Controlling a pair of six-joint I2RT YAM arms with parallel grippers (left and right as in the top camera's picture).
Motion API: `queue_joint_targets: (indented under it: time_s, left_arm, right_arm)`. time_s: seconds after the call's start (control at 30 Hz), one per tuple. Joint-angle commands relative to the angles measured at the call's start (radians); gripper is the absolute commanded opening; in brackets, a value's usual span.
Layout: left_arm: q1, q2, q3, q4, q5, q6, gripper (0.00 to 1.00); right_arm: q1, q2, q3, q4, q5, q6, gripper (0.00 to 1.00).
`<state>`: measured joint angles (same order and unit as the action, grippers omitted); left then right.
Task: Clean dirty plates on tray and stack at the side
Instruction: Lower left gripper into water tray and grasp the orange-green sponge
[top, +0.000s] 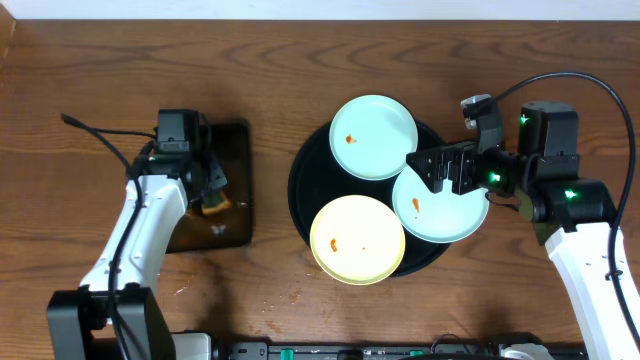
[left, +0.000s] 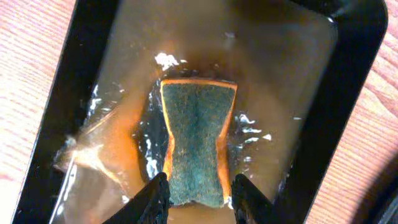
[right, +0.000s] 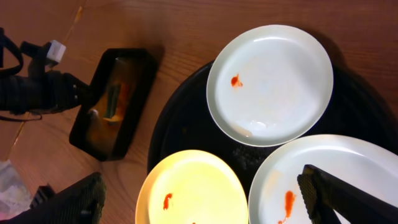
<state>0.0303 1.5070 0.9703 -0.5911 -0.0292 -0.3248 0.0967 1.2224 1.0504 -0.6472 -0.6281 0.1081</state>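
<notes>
Sponge (left: 198, 134) is in the small tray below the left gripper (left: 200, 194); the right gripper (right: 202, 200) is held wide above a mint plate (top: 455, 215).

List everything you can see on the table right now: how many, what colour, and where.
blue plates: two, pale mint-blue, on the round tray, at its back and right
yellow plate: one, pale yellow, front of the round tray
smears: three, orange-red, one on each plate
round tray: one, glossy black, centre-right of the table
small tray: one, black, rectangular, left side, wet inside
sponge: one, orange with a green top, in the small tray
table: one, brown wood
left arm: white and black, jaws partly open above the sponge
right arm: white and black, jaws open over the right-hand blue plate
</notes>
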Motion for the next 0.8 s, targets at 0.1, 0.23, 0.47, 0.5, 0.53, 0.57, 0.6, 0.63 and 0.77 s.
queue_joint_targets:
  time_s: [0.1,0.23,0.47,0.5,0.53,0.57,0.6,0.63,0.77]
  left_arm:
    - [0.003,0.079,-0.034,0.089,-0.049,0.010,0.41]
    - [0.003,0.164,-0.037,0.182,-0.094,0.011,0.41]
    - [0.003,0.293,-0.037,0.236,-0.087,0.013,0.08]
    - [0.003,0.289,-0.037,0.233,-0.084,0.013,0.08]
    - [0.003,0.280,-0.036,0.228,-0.076,0.013,0.07]
    - [0.003,0.267,-0.036,0.221,-0.067,0.013,0.08]
    - [0.003,0.252,-0.035,0.211,-0.061,0.013,0.08]
    - [0.003,0.229,-0.033,0.199,-0.061,0.013,0.07]
    - [0.003,0.099,-0.029,0.156,-0.061,0.014,0.08]
  right_arm:
    - [0.010,0.003,0.018,-0.001,0.003,0.011,0.97]
    - [0.010,0.003,0.018,-0.001,0.003,0.011,0.97]
    - [0.010,0.003,0.017,-0.006,0.003,0.011,0.97]
    - [0.010,0.003,0.017,-0.008,0.003,0.011,0.97]
    - [0.010,0.003,0.017,-0.008,0.003,0.011,0.97]
    - [0.010,0.003,0.017,-0.008,0.003,0.011,0.97]
    - [0.010,0.003,0.017,-0.008,0.003,0.011,0.97]
    - [0.010,0.003,0.017,-0.008,0.003,0.011,0.96]
    - [0.017,0.005,0.017,-0.040,0.051,0.011,0.90]
